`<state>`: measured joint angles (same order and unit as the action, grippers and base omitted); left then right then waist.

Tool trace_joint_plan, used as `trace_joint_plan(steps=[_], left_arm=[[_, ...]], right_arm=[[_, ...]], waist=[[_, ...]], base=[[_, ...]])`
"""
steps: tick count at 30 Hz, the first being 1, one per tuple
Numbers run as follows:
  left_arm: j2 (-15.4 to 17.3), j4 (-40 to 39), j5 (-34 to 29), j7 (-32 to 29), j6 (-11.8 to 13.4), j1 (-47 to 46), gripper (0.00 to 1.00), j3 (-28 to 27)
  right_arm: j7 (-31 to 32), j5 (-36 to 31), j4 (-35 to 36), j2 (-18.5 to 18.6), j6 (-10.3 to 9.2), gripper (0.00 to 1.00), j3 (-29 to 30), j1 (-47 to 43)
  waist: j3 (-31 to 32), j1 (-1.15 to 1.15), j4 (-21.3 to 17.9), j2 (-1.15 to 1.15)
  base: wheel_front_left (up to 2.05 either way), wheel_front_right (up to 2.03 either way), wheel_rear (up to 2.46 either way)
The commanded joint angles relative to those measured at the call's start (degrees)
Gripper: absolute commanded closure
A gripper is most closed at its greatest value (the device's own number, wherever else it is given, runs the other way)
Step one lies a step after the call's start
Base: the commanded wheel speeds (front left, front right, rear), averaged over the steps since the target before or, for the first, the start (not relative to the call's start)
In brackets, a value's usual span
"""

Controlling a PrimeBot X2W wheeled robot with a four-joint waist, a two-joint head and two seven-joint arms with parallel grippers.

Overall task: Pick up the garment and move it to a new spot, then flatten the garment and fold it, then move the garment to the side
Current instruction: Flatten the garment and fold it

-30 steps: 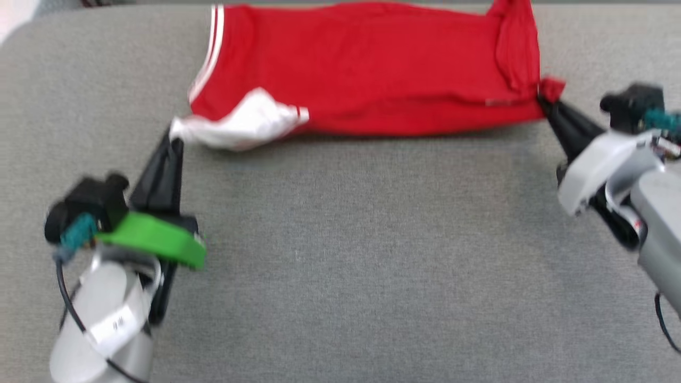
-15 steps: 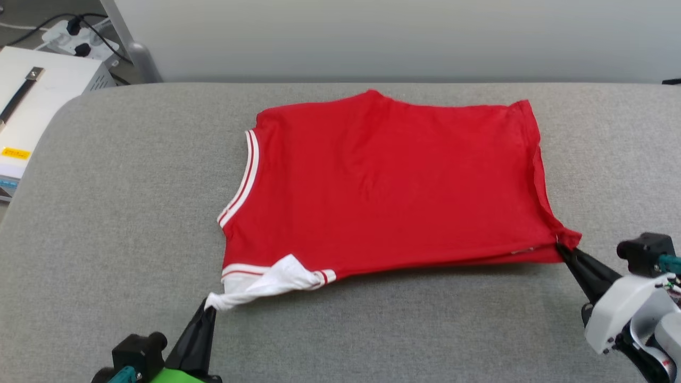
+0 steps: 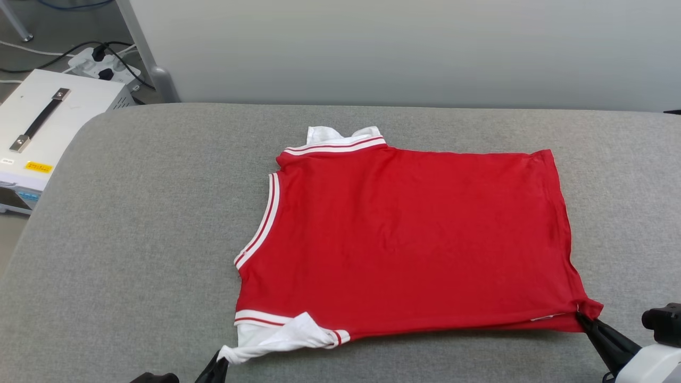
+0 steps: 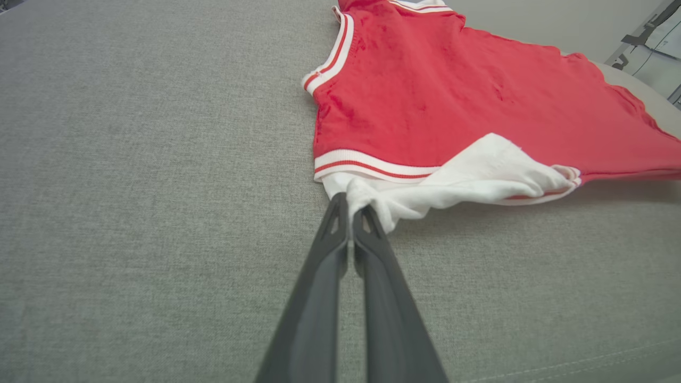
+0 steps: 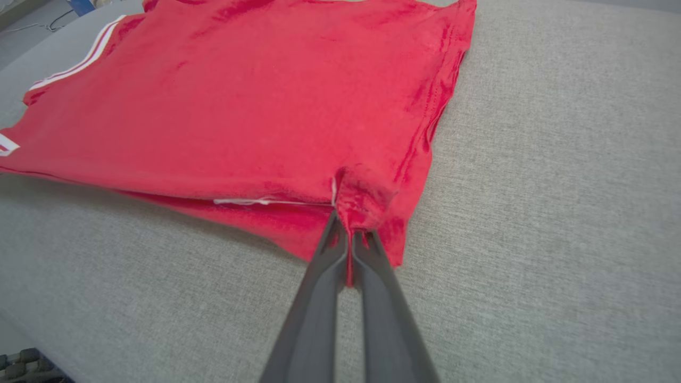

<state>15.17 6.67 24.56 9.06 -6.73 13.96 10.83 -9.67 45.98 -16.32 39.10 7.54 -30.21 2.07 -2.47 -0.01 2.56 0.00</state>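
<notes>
Pinching the garment (image 3: 415,239) by its white sleeve (image 4: 479,175) in your left gripper (image 4: 350,206) and its hem corner (image 5: 364,197) in your right gripper (image 5: 349,227), both clamped on cloth, you had it lying on the grey table (image 3: 133,239). Those opposed holds probably served to stretch it flat.

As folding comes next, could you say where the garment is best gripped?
At its two near corners, from the near edge: white sleeve for the left gripper, red hem corner for the right gripper. The garment lies flat, so corners lift easiest.
</notes>
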Motion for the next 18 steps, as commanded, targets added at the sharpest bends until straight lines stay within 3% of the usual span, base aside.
trace_joint_plan(steps=[1, 11, 18], left_arm=[[0.74, -0.03, -0.48, 0.4, 0.43, -0.81, 1.0, -0.07], [3.72, 1.03, -3.74, -0.17, -0.24, -14.07, 1.0, 3.14], [5.24, 4.83, -2.06, -0.8, -0.66, -27.1, 1.0, 6.21]], right_arm=[[0.86, -0.81, 0.88, -0.4, -0.05, 1.0, 1.28, -1.0], [6.76, -4.08, 6.14, -2.34, -0.05, 1.0, 7.93, 1.39], [9.27, -4.39, 7.19, -3.35, -0.05, 1.0, 9.64, 6.45]], waist=[[-0.28, 0.01, 0.1, 0.0], [-3.31, 0.01, -0.22, 0.0], [-8.04, 0.01, -1.22, 0.0]], base=[[0.0, 0.0, 0.0], [0.0, 0.0, 0.0], [0.0, 0.0, 0.0]])
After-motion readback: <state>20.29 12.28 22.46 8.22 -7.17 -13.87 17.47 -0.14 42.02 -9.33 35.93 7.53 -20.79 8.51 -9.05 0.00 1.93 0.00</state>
